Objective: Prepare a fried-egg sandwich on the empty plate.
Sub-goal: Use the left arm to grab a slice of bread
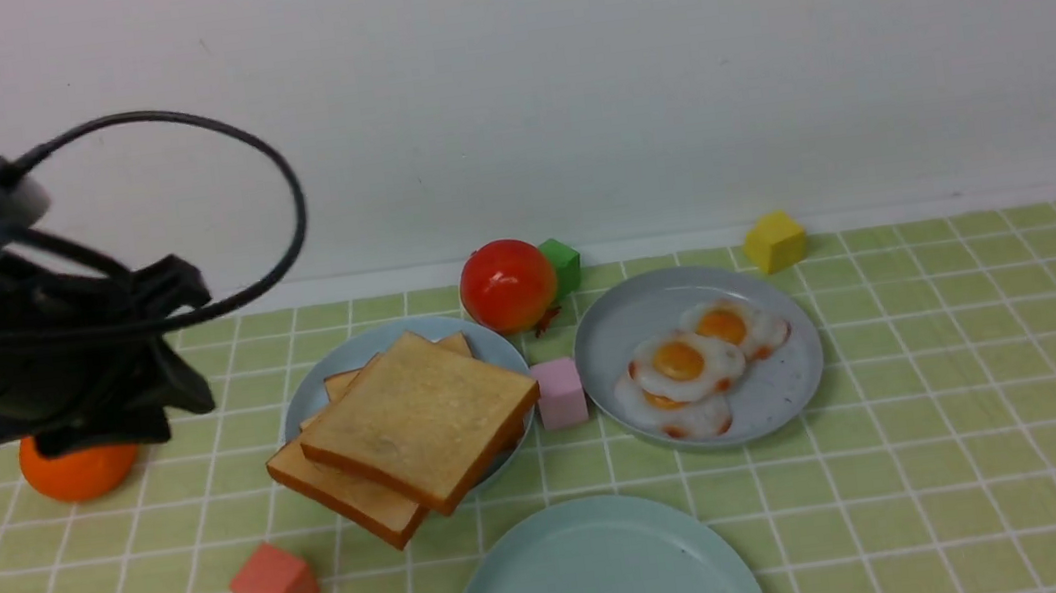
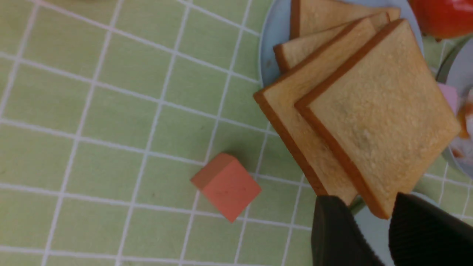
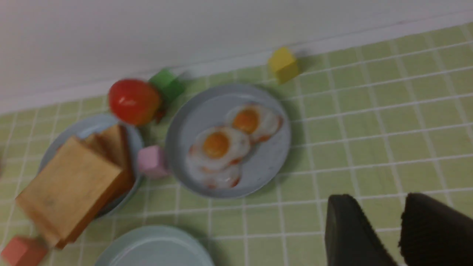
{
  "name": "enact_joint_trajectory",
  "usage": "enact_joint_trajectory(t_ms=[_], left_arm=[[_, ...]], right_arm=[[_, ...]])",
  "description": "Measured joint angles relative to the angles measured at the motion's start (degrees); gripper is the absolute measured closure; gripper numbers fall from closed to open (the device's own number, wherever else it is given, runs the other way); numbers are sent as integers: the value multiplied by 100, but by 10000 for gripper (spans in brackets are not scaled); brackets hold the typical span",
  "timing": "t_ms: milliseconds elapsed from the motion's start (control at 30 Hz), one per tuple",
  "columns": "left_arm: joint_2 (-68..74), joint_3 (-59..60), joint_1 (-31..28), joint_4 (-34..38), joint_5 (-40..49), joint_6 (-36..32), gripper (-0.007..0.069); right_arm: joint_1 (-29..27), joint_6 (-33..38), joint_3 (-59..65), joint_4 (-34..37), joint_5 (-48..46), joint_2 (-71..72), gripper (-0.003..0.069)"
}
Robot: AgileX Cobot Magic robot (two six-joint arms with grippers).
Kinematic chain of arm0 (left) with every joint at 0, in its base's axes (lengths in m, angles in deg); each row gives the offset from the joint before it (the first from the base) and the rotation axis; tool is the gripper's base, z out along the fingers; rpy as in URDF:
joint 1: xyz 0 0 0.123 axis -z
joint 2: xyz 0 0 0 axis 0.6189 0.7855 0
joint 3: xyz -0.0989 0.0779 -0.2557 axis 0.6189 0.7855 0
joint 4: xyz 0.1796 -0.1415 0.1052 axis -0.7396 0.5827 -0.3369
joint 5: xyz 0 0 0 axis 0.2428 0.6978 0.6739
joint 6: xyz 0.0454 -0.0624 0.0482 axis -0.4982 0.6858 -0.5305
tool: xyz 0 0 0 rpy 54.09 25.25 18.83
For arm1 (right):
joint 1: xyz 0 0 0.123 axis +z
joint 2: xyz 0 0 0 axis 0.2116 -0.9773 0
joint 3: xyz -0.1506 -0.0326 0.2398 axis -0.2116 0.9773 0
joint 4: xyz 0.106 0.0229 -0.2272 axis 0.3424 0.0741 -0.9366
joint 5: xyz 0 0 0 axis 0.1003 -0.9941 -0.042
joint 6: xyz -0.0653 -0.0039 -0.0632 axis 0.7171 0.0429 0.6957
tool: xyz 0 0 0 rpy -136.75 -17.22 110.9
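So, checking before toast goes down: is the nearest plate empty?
Empty. The plate shows only its bare aqua face; nothing lies on it.

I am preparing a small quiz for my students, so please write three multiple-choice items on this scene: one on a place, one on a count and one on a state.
1. The pink cube lies:
A) between the toast plate and the egg plate
B) far to the right, alone
C) on a plate

2. How many cubes show?
A) two
B) four
C) six

3. The nearest plate is:
A) carrying toast
B) carrying an egg
C) empty

Answers:
1 A: it sits between the two rims.
2 B: the green cube, the yellow cube, the pink one and the red cube.
3 C: its whole face is bare.
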Motion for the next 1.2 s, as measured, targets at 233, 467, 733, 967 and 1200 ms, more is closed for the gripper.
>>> enact_joint_trajectory(t_ms=[233,467,733,967,1200], left_arm=[[1606,-1455,0,433,834,-1698,371],[2251,-1928,0,794,907,-2711,285],[2654,-1983,0,972,862,-3452,210],[3058,-1983,0,1055,742,-3501,209],[3083,-2000,-25,1303,787,-3838,314]], right_arm=[[234,1115,0,1167,-617,-340,418],[239,1595,0,1298,-852,-407,418],[239,1609,0,1380,-851,-407,418],[239,1612,0,1576,-851,-407,418],[239,1612,0,1600,-851,-407,418]])
